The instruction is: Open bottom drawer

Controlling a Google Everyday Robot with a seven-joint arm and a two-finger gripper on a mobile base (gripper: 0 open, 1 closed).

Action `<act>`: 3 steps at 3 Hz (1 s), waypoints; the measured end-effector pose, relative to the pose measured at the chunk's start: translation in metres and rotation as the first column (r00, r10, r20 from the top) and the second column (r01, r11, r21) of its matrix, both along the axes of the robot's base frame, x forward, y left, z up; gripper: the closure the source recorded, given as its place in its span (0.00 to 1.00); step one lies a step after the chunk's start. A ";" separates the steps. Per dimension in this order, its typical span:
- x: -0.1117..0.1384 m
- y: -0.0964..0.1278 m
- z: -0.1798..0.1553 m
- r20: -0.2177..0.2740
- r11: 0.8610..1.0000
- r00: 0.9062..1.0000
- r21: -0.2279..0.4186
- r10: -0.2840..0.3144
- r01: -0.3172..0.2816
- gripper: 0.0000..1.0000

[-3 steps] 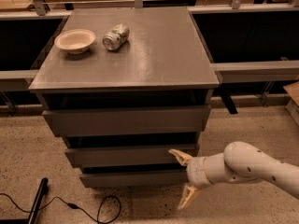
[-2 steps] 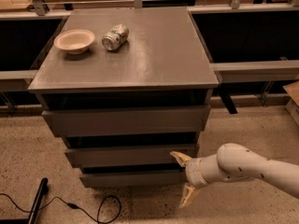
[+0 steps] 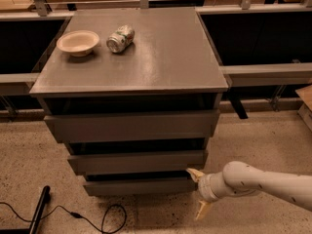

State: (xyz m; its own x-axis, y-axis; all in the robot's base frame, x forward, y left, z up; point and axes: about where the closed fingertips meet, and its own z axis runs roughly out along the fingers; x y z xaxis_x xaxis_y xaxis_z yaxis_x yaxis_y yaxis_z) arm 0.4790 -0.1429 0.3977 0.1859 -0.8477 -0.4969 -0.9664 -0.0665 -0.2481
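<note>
While low over speckled floor, spread tool beside the bottom drawer.

Arm: white, smooth, rounded tube with a bulbous joint.
Wrist: white collar, thin darker seam.
Gripper: two cream tapered fingers, spread apart, at bottom drawer's right end.

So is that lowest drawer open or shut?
Shut, it seems: the bottom drawer shows only its flat front, no inside. The gripper is at its right end, fingers spread apart.
</note>
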 end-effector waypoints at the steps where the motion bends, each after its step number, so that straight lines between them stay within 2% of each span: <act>1: -0.002 -0.008 -0.046 -0.045 0.999 0.999 0.049 -0.017 0.019 0.00; 2: -0.002 -0.008 -0.046 -0.045 0.999 0.999 0.049 -0.016 0.019 0.00; 3: -0.007 0.010 -0.071 -0.073 0.999 0.997 0.045 0.012 -0.008 0.00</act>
State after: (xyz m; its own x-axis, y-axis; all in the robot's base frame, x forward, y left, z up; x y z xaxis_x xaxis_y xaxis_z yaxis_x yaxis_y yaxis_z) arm 0.4723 -0.1327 0.3263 0.1559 -0.8224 -0.5471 -0.9815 -0.0667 -0.1794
